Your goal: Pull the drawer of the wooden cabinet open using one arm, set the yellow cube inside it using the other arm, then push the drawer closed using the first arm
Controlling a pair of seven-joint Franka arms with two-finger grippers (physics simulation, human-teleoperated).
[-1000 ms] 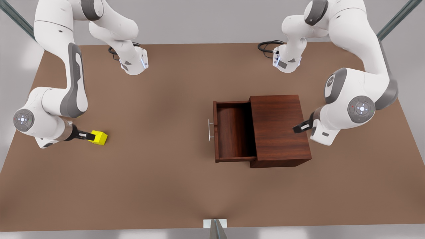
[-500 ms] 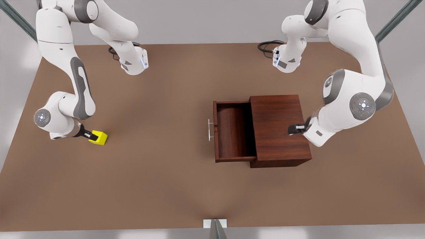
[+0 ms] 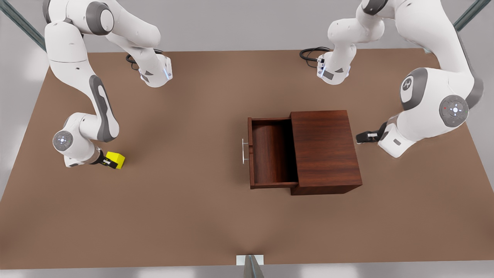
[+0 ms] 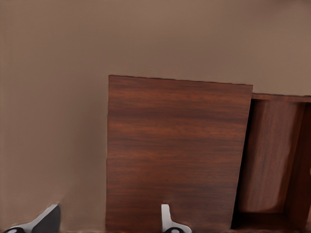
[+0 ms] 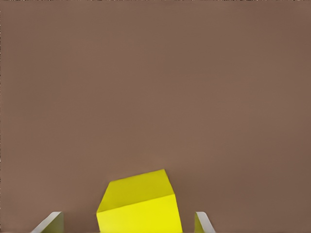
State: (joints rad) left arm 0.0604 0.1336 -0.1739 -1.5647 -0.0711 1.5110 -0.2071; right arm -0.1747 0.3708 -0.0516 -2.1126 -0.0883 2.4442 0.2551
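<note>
- My right claw (image 3: 109, 163) sits at the yellow cube (image 3: 115, 160), low over the bench (image 3: 185, 216) on the front view's left.
- In the right wrist view, the yellow cube (image 5: 139, 204) lies between my two fingertips (image 5: 50, 222), with a gap visible on each side. The right claw is released and spread around the cube, not clenched on it.
- The yellow cube rests on the bench, well apart from the wooden cabinet (image 3: 324, 150), at roughly 9 o'clock from it in the front view.
- The drawer (image 3: 270, 152) is pulled out of the wooden cabinet toward 9 o'clock in the front view. Its interior is exposed, and its silver handle (image 3: 244, 151) stands on the front panel.
- My left claw (image 3: 359, 137) is just beside the wooden cabinet, at 3 o'clock from it in the front view, on the side opposite the drawer.
- In the left wrist view, the wooden cabinet (image 4: 177, 150) top and the open drawer (image 4: 272, 160) are below me. My two left fingertips (image 4: 167, 218) stand wide apart, so the left claw is released and holds nothing.
- Both arm bases are mounted along the far bench edge, each with a black cable (image 3: 308, 54) next to it.
</note>
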